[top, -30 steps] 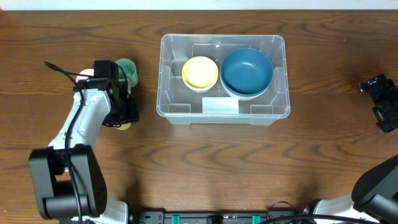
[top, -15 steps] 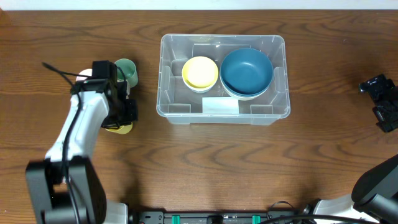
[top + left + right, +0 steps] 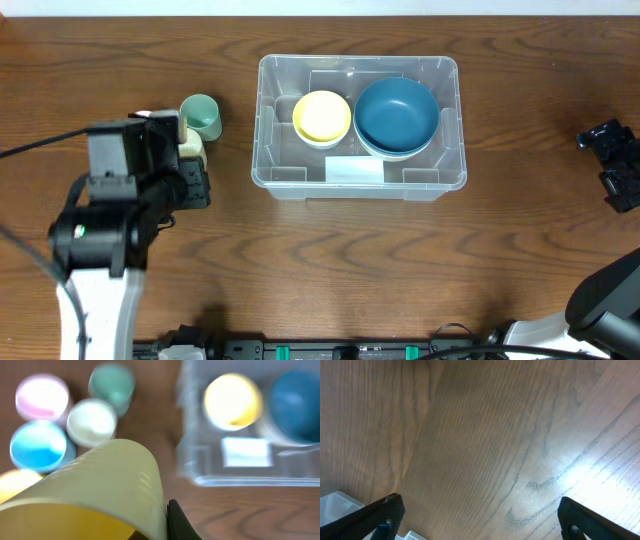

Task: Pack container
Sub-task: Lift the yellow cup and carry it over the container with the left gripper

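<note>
The container (image 3: 285, 180) is a clear bin in the middle of the table, also seen in the left wrist view (image 3: 200, 462). Inside it are a yellow bowl (image 3: 321, 116) and a blue bowl (image 3: 397, 115), beside a pale label (image 3: 353, 171). My left gripper (image 3: 190, 185) is raised left of the container and shut on a pale yellow cup (image 3: 100, 485), which fills the left wrist view. One black finger (image 3: 175, 520) presses its side. My right gripper (image 3: 612, 165) is open and empty at the right table edge, over bare wood (image 3: 482, 525).
Loose cups stand left of the container: green (image 3: 112, 384), white (image 3: 91, 421), pink (image 3: 42, 396) and blue (image 3: 38, 445). Another yellow item (image 3: 12, 485) is at the frame edge. In the overhead view only the green cup (image 3: 200, 116) and the white cup (image 3: 192, 152) show beside my arm.
My left arm has risen from the table with the pale yellow cup held in its gripper. The right arm and the container have not moved.
</note>
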